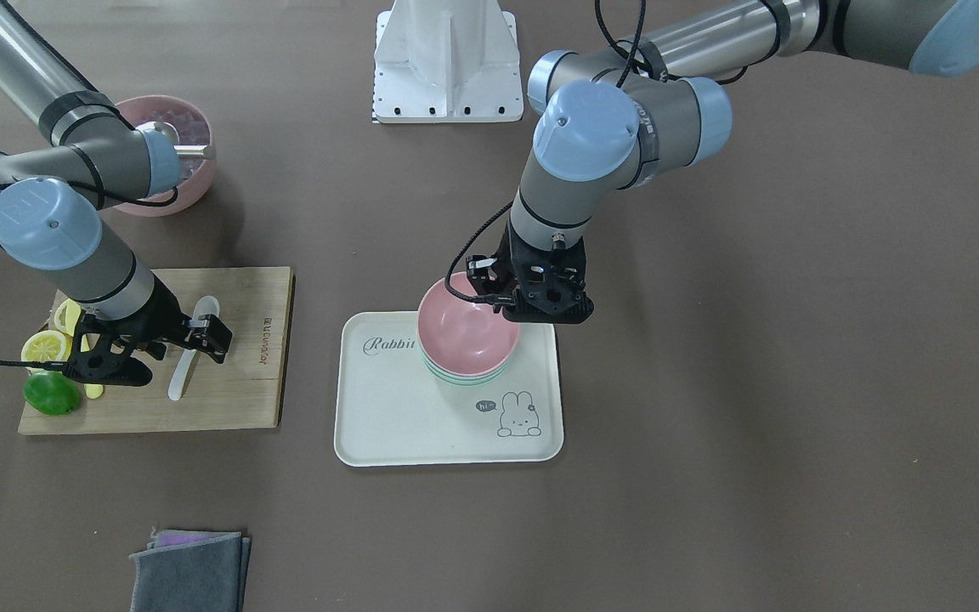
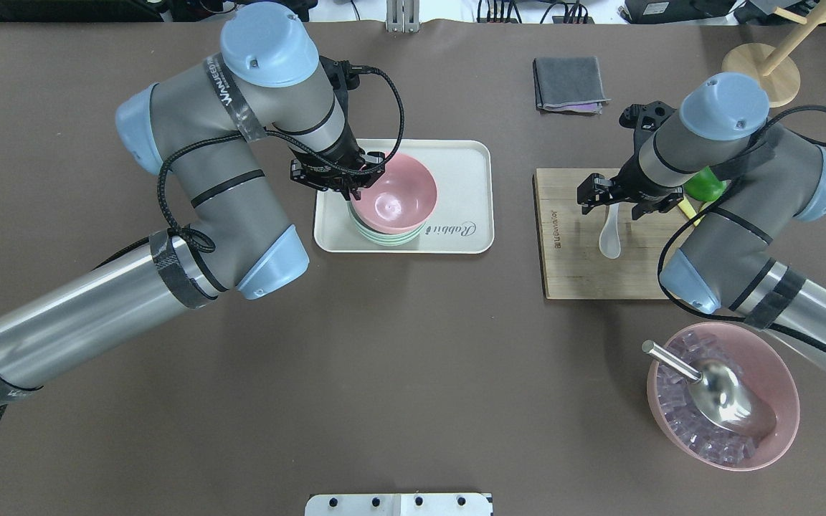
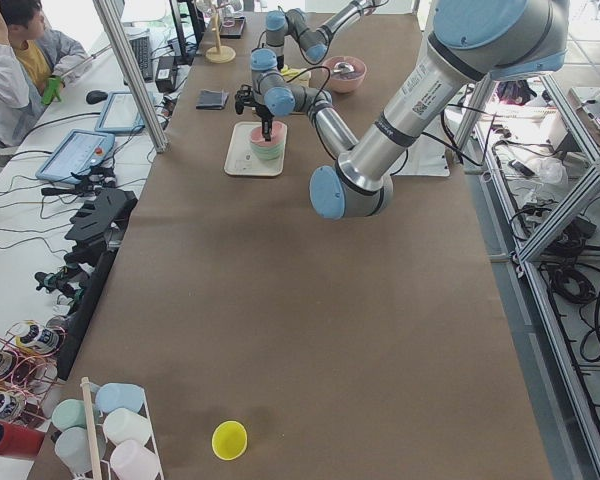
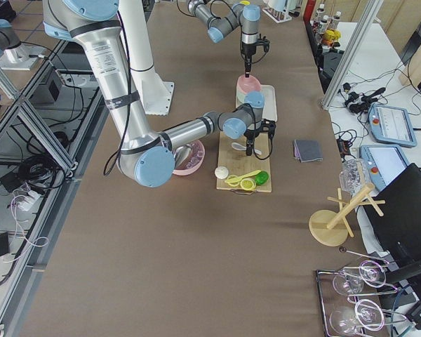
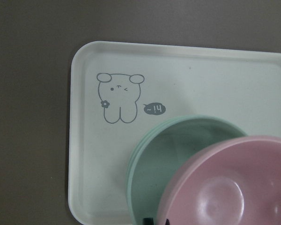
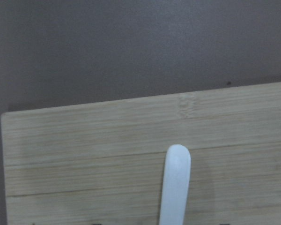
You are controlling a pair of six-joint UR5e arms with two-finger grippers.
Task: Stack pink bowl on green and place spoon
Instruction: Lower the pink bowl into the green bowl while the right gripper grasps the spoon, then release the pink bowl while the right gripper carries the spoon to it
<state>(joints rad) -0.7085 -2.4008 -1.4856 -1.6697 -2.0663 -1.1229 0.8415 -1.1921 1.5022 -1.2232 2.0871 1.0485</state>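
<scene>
**Pink bowl held over the green bowl; spoon lying on the board**

Overhead view, with clock directions read on that view. The cream tray (image 2: 463, 161) carries the green bowl (image 2: 384, 239) toward its 6 o'clock edge. The pink bowl (image 2: 399, 197) lies on top of the green one. The left wrist view shows it shifted off centre, so a crescent of the green bowl's inside stays uncovered. Whether the pink bowl has settled fully into the green one cannot be told.

The left gripper (image 2: 355, 188) pinches the pink bowl's rim at about 9 o'clock, its fingers close together on either side of the wall.

At 3 o'clock from the tray lies a wooden board (image 2: 578, 265). The spoon (image 2: 609, 240) rests flat on it, with the scoop toward 6 o'clock and the handle toward 12 o'clock. The right gripper (image 2: 617, 203) stands over the spoon's middle with its fingers spread wide, one on each side and both clear of the handle.

A lime (image 2: 703, 183) sits at the board's 2 o'clock corner. At 5 o'clock from the board, a wider dusky-pink bowl (image 2: 789, 387) holds clear cubes and a steel scoop (image 2: 721, 398). A folded grey cloth (image 2: 569, 84) lies at 12 o'clock from the board.
</scene>
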